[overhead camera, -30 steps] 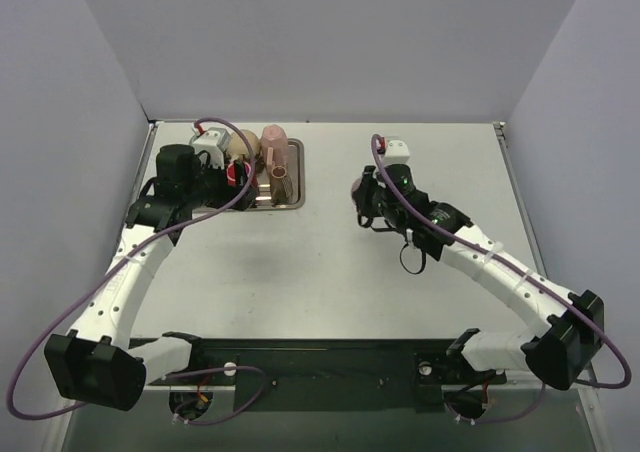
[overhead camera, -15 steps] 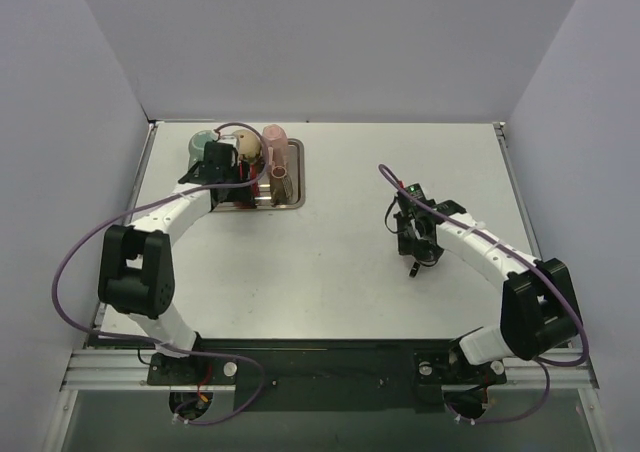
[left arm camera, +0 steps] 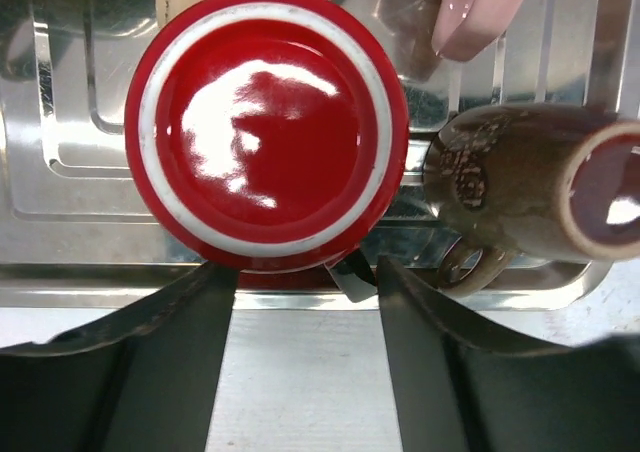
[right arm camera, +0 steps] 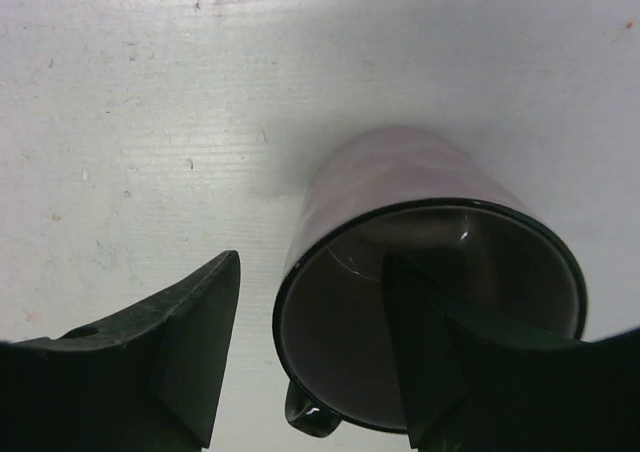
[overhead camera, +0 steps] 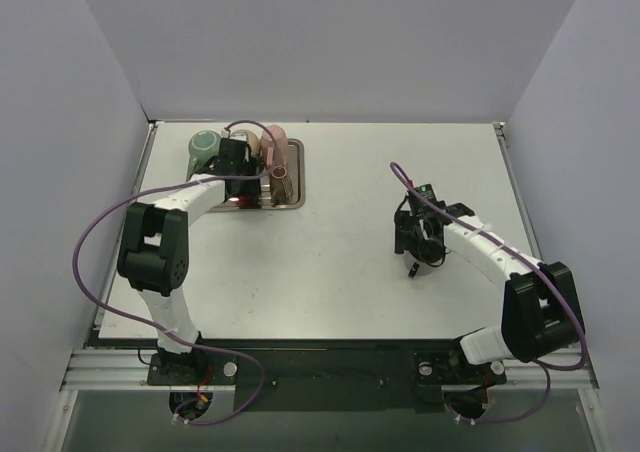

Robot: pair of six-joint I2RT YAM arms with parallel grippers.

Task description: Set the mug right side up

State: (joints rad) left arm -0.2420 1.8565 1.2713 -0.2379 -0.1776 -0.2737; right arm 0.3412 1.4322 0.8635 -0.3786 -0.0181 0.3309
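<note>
The dark mug (right arm camera: 430, 322) with a pale purple outside stands on the white table, its mouth facing up and its handle (right arm camera: 310, 412) at the near side. My right gripper (right arm camera: 312, 272) is open and straddles the mug's wall: one finger (right arm camera: 440, 372) is inside the mug, the other (right arm camera: 170, 352) is outside, clear of the rim. In the top view the right gripper (overhead camera: 418, 240) hides most of the mug. My left gripper (left arm camera: 305, 282) is open and empty at the near rim of a metal tray (left arm camera: 60, 122), just before an upside-down red cup (left arm camera: 265, 127).
In the tray (overhead camera: 296, 200) at the back left lie a brown mug (left arm camera: 530, 187) upside down, a pink cup (overhead camera: 275, 137) and a beige one (overhead camera: 252, 150). A green mug (overhead camera: 203, 147) lies at the tray's left. Grey walls close in the table.
My left gripper came down to the tray's near rim. My right gripper drew back toward the near side and now hangs over the mug.
</note>
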